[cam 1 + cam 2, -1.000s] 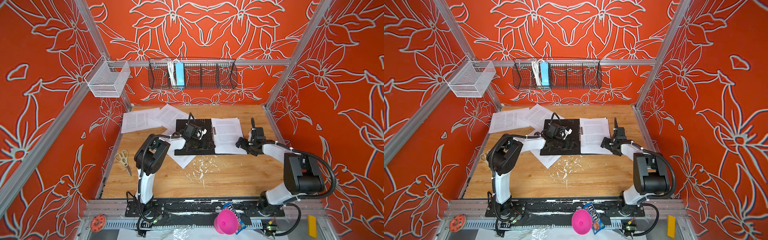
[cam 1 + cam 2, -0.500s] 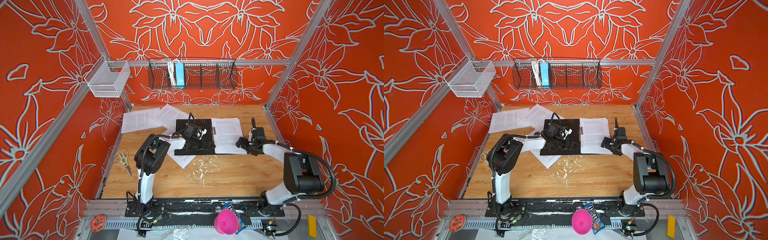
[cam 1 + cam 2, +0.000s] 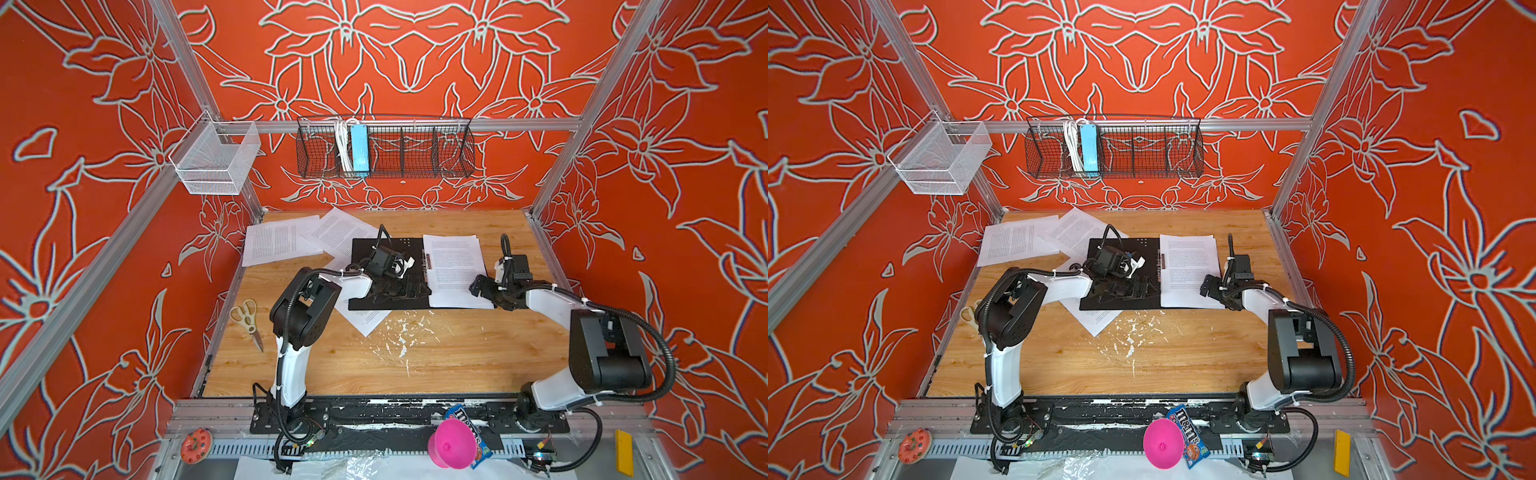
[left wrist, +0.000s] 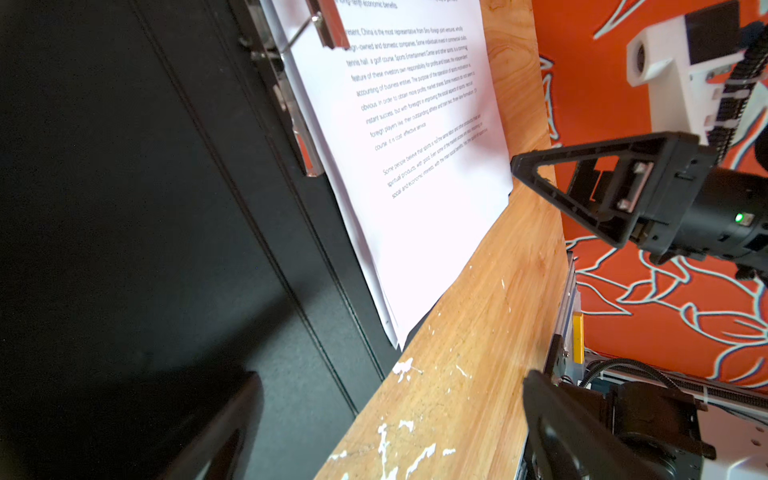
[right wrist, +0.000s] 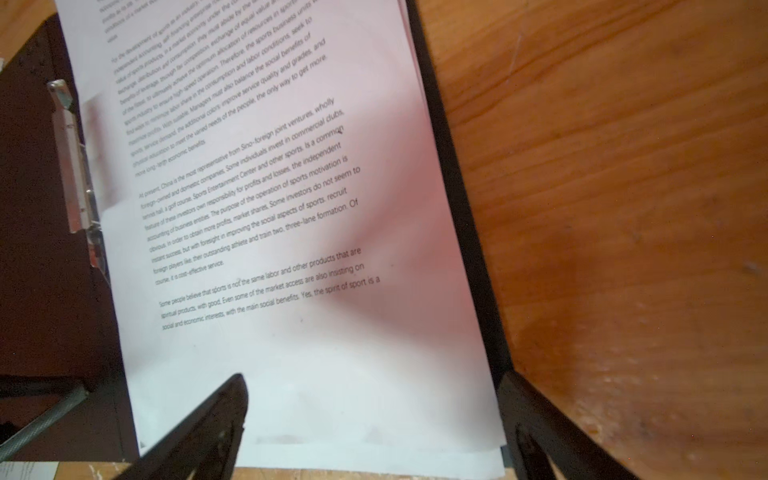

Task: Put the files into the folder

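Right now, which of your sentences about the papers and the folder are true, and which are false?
1. The folder lies open on the table. True.
2. Every paper sheet is inside the folder. False: a stack lies in it, but loose sheets lie on the table to its left.
3. The right gripper is shut. False: its jaws stand open at the near edge of the stack.
4. Scissors lie near the table's left edge. True.
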